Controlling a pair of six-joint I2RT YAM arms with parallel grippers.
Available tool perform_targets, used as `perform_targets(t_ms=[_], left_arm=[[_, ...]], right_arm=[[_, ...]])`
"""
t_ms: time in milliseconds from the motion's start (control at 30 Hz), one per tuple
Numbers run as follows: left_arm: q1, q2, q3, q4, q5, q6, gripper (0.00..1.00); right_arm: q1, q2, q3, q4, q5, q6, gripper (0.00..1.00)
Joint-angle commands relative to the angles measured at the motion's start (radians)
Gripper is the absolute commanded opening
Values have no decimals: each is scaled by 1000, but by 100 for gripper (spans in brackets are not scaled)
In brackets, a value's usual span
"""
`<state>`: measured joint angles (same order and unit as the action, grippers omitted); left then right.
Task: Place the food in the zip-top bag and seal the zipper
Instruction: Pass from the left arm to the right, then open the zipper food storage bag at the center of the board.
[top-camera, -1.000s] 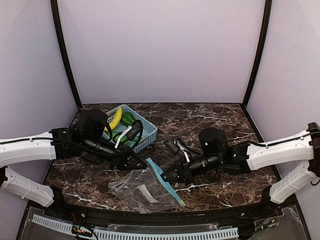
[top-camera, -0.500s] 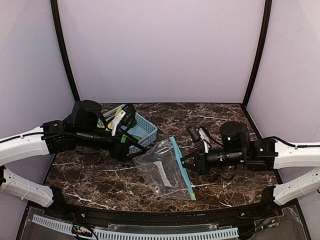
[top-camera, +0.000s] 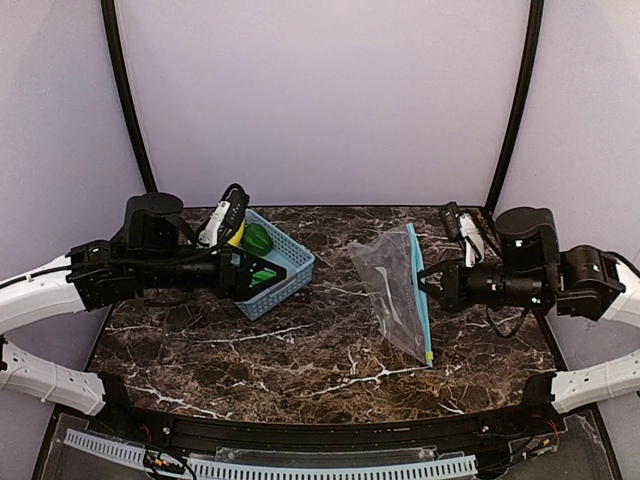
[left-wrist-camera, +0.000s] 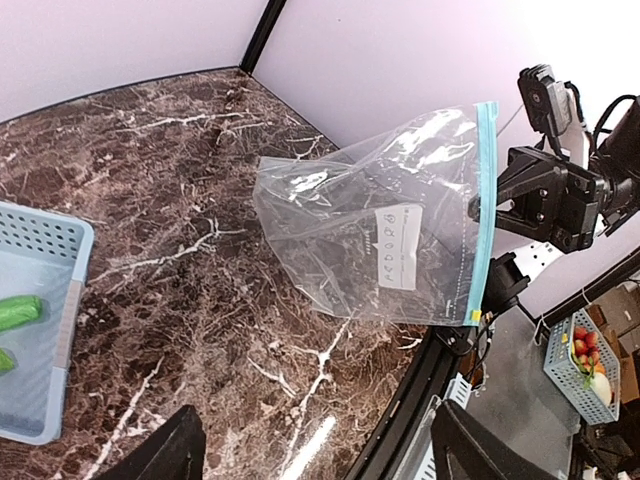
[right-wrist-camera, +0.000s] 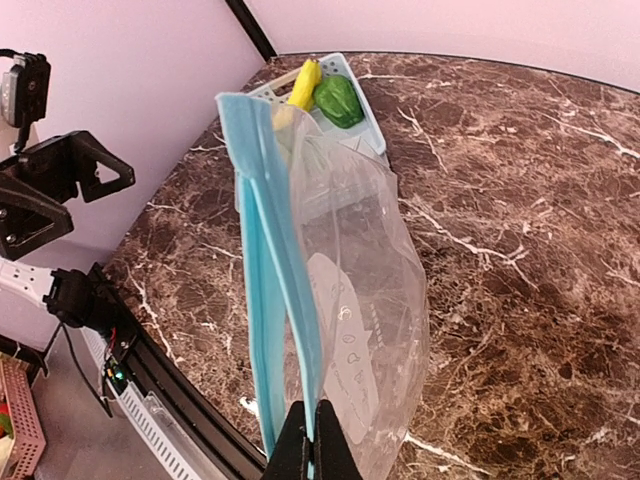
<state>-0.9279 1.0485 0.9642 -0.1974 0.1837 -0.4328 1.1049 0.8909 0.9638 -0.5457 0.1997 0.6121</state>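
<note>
Zip-top bag (top-camera: 385, 275) pinched at its zipper (top-camera: 416, 262) in closed right gripper (right-wrist-camera: 312, 428); left gripper (left-wrist-camera: 320, 455) wide apart, empty

A dark brown marble-patterned surface (top-camera: 330, 345) veined in white is boxed in by plain pale lilac walls (top-camera: 320, 100) at the back and both sides, with black posts (top-camera: 128, 110) at its two far corners. A black rail (top-camera: 330, 432) runs along the near edge, a white slotted strip (top-camera: 300, 467) just below it. Light is soft and even; past the edge lies grey floor (left-wrist-camera: 515, 420).
</note>
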Motion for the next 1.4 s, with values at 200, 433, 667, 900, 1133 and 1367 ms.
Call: perform_targets(t_ms=[200, 433, 667, 900, 1133, 1367], left_arm=[[-106, 147, -21, 244, 46, -167, 77], [-125, 195, -120, 427, 81, -276, 77], [-127, 234, -160, 440, 68, -310, 77], [-129, 282, -173, 498, 81, -336, 77], [-129, 323, -153, 513, 38, -336, 77], [-129, 346, -135, 477, -51, -338, 63]], right_arm=[[0, 287, 51, 94, -25, 23, 0], [14, 406, 79, 207, -77, 35, 0], [20, 454, 69, 284, -131, 55, 0], [24, 481, 67, 312, -164, 59, 0], [33, 508, 74, 322, -178, 63, 0], [48, 525, 85, 322, -171, 68, 0]])
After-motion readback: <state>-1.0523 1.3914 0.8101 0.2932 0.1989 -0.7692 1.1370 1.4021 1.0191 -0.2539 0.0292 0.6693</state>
